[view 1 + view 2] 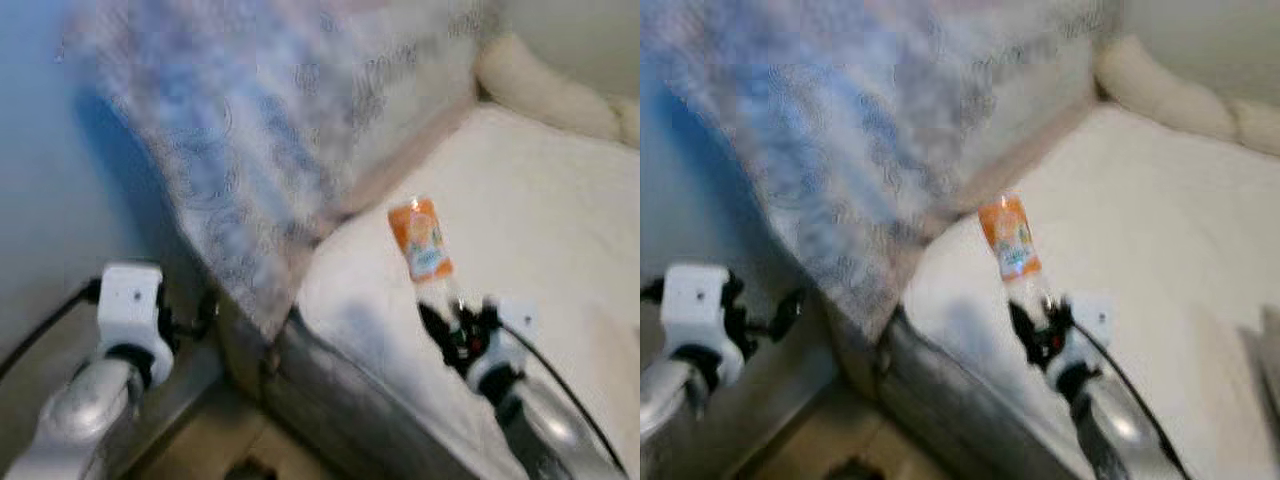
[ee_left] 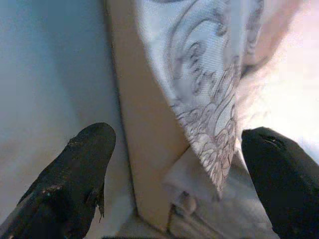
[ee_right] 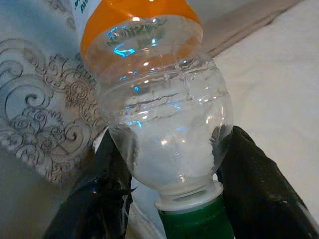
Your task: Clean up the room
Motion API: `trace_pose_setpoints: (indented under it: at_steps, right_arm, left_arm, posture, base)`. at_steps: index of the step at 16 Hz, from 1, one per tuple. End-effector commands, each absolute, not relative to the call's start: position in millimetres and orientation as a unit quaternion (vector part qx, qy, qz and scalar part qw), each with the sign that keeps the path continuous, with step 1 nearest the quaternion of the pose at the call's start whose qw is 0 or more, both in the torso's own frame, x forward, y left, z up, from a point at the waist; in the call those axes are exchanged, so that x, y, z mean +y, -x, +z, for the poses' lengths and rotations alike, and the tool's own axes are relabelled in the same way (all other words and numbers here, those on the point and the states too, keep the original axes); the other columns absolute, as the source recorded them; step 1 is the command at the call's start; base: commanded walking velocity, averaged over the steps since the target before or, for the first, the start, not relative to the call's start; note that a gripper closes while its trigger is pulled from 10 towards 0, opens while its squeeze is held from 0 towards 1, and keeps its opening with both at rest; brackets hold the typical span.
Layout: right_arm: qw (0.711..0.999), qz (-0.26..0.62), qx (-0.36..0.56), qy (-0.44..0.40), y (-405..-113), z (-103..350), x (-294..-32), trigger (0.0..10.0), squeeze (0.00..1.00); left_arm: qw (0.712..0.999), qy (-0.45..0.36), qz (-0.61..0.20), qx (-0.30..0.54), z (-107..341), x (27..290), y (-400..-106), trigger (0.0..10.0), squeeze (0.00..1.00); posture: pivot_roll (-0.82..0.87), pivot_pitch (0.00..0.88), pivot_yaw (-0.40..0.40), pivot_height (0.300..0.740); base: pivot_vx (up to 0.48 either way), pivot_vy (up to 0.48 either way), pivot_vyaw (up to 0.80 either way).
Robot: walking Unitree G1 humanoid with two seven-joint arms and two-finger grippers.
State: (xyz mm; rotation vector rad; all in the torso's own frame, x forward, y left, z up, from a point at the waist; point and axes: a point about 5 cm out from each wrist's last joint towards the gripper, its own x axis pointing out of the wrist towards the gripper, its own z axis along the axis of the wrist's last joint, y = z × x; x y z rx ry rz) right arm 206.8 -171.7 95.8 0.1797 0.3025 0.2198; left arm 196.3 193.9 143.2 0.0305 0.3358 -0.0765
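A clear plastic bottle (image 1: 424, 243) with an orange label and a green cap (image 3: 197, 219) is held over the white bed (image 1: 540, 200), cap end toward the wrist. My right gripper (image 1: 446, 313) is shut on the bottle's neck, and both black fingers (image 3: 107, 194) press its sides in the right wrist view. My left gripper (image 2: 179, 174) hangs open at the lower left, beside the bed's corner, with nothing between its fingers (image 2: 75, 174). The head views are blurred.
A patterned grey-blue cloth (image 1: 250, 130) drapes over the bed's end and hangs down its side (image 2: 209, 99). A cream pillow roll (image 1: 545, 85) lies at the far right. A blue wall (image 1: 40, 180) stands on the left, with tan floor (image 1: 220, 445) below.
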Motion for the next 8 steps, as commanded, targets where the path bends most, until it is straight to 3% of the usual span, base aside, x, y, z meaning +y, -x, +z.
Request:
trace_pose_setpoints:
  at_steps: [1, 4, 7, 8]
  right_arm:
    - [0.98, 0.112, 0.139, -0.086, -208.9, 103.1, -172.5, 10.0, 0.0]
    - [0.978, 0.128, 0.142, -0.085, -208.9, 104.3, -168.9, 10.0, 0.0]
    - [0.977, 0.141, 0.139, -0.085, -211.9, 107.0, -163.4, 10.0, 0.0]
    - [0.976, 0.144, 0.141, -0.082, -213.1, 107.5, -162.6, 10.0, 0.0]
  left_arm:
    - [0.985, -0.016, -0.039, 0.166, 145.6, 195.2, -197.6, 10.0, 0.0]
    - [0.982, -0.062, -0.055, 0.172, 146.8, 197.4, -205.6, 10.0, 0.0]
    - [0.982, 0.001, -0.066, 0.175, 146.8, 194.5, -206.8, 10.0, 0.0]
    - [0.98, -0.04, -0.057, 0.188, 144.0, 195.7, -207.5, 10.0, 0.0]
  posture:
    - [-0.07, 0.0, 0.002, 0.74]
    - [-0.06, 0.0, -0.006, 0.74]
    - [-0.07, 0.0, -0.003, 0.74]
    - [-0.08, 0.0, 0.005, 0.74]
  base:
    - [0.0, 0.0, 0.8]
    - [0.0, 0.0, 0.8]
    - [0.0, 0.0, 0.8]
    - [0.0, 0.0, 0.8]
